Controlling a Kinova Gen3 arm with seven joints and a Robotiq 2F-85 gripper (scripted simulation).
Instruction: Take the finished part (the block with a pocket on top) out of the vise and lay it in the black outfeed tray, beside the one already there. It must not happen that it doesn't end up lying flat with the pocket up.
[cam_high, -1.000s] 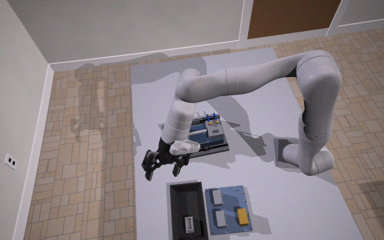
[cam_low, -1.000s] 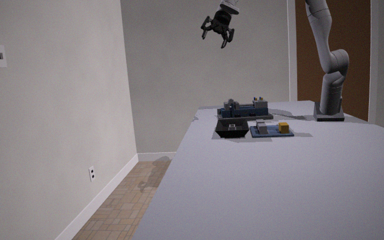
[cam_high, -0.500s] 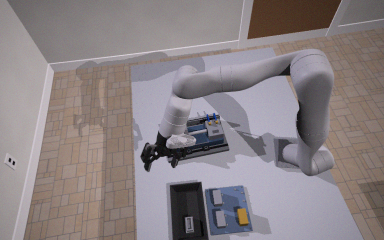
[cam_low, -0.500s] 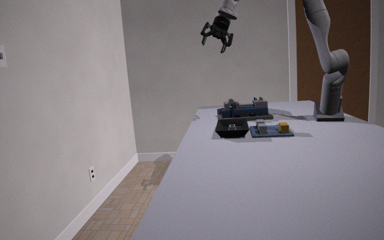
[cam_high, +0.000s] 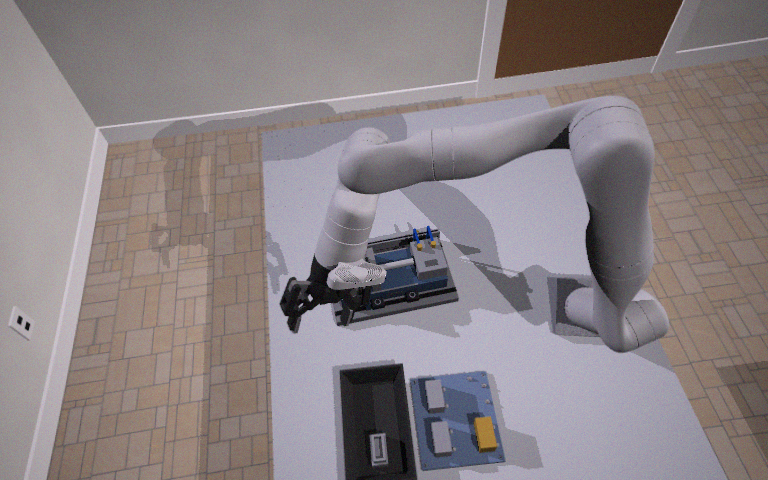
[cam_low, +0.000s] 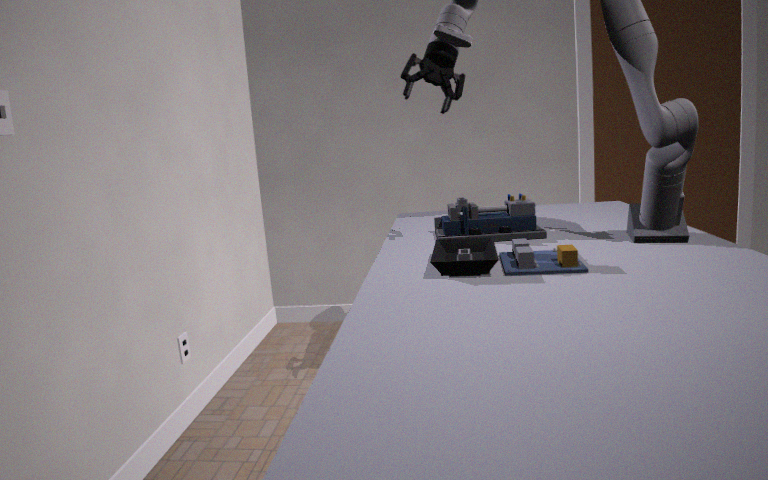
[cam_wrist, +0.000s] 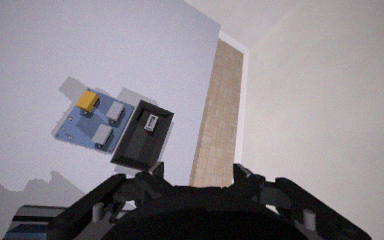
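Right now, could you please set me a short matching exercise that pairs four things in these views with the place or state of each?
Things:
1. claw
2. yellow block
3. pocketed block
4. vise

Places or states:
A. lying in the black tray
B. standing on the blue plate
C. open and empty, high above the table
D. on the table between the tray and the far wall

Pairs: 1-C, 2-B, 3-A, 4-D

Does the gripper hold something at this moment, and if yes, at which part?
Nothing is held. The gripper is open, high above the vise.
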